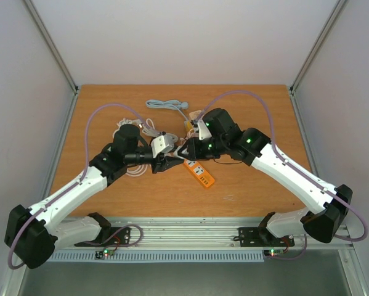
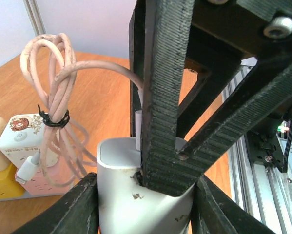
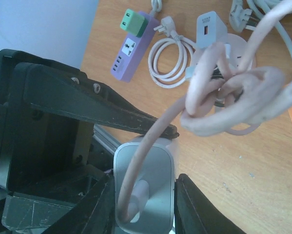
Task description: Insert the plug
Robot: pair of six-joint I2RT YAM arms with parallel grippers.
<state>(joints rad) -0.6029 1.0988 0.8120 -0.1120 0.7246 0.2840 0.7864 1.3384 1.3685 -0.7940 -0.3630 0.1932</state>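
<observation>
My left gripper (image 2: pixel 146 207) pinches the white plug (image 2: pixel 119 190). My right gripper (image 3: pixel 145 202) flanks it too and looks pressed on. The top and right wrist views show the orange power strip (image 1: pixel 200 173) just beside us.

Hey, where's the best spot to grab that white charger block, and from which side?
Pinch the charger block across its flat, parallel side walls, coming from the cable end, jaws straddling the cable. That likely keeps its opposite end clear for plugging in.
</observation>
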